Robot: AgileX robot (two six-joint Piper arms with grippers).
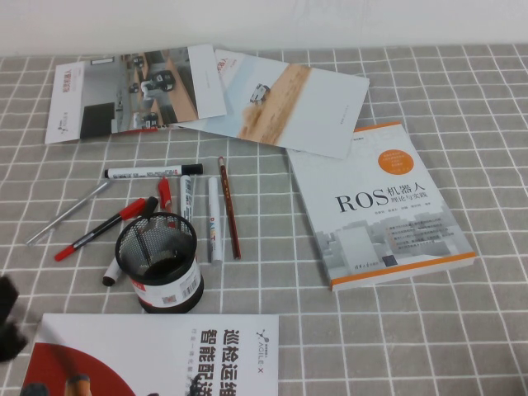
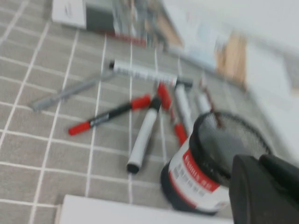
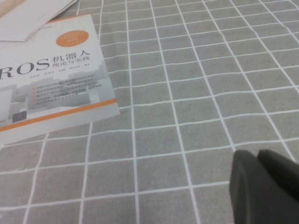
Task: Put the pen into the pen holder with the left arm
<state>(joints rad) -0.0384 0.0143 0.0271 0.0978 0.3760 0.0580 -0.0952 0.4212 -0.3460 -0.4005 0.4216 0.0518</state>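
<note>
Nearest, a booklet lies by the left gripper, right gripper hovering over bare cloth, grips unreadable; the pen, far-left of the holder, risks confusion with neighbouring markers.

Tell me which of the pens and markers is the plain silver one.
The pen, farthest to the robot's left of the group: thin, all silver-grey, lying diagonally, no coloured cap. The left gripper sits at the table's near-left edge; the right gripper hovers over bare cloth.
</note>
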